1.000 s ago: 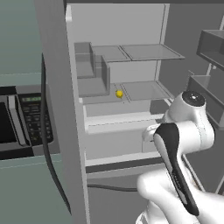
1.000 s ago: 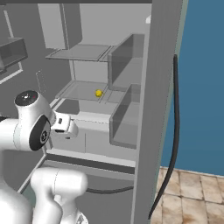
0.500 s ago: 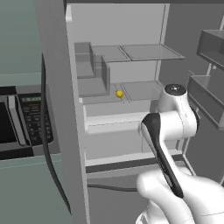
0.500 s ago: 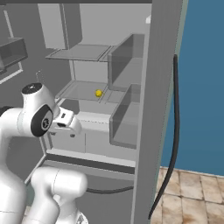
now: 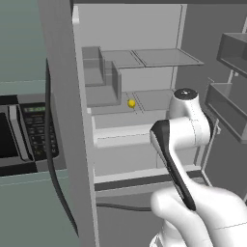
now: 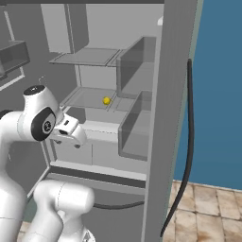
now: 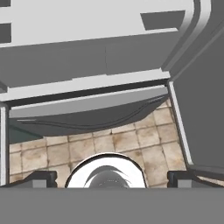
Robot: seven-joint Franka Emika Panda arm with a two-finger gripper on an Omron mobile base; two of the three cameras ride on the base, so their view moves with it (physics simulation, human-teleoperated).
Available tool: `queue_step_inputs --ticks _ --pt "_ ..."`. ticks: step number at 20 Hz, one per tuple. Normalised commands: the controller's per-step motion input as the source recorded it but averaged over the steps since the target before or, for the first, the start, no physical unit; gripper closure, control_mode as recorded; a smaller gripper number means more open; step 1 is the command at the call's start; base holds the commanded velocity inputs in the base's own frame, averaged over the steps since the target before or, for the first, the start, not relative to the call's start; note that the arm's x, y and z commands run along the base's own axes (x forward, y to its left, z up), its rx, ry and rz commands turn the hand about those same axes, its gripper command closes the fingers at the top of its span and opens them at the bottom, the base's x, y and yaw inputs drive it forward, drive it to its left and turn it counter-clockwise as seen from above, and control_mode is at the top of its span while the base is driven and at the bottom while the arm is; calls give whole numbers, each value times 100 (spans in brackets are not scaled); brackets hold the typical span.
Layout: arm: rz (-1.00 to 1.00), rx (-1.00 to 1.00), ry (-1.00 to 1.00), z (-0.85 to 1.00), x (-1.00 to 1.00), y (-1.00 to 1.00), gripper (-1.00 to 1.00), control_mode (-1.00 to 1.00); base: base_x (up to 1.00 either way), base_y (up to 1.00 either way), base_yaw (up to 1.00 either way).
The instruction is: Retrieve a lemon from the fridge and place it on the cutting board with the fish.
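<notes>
Zero of two steps done | fridge (image 5: 159, 29) open | lemon (image 5: 131, 103) on middle shelf inside fridge | my claw (image 7: 112, 178) spread wide, empty, aimed low at fridge base | grab + board drop pending

Open shelf (image 5: 154, 99) around lemon (image 5: 131, 103)

Left base view: behind arm, left side, facing open fridge (image 5: 125, 120) interior at close range. Right base view: same shelves from right side. Hand view: tilted down at fridge base and tiled floor (image 7: 131, 144).
</notes>
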Motion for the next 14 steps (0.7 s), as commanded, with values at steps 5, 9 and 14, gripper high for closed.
queue_step_inputs --ticks 5,9,14 --pt "-1 0 0 -17 0 0 -100 -100 0 0 0" --pt "2 7 0 -10 0 0 -100 -100 0 0 0" --pt "5 10 3 -4 0 0 -100 -100 0 0 0"
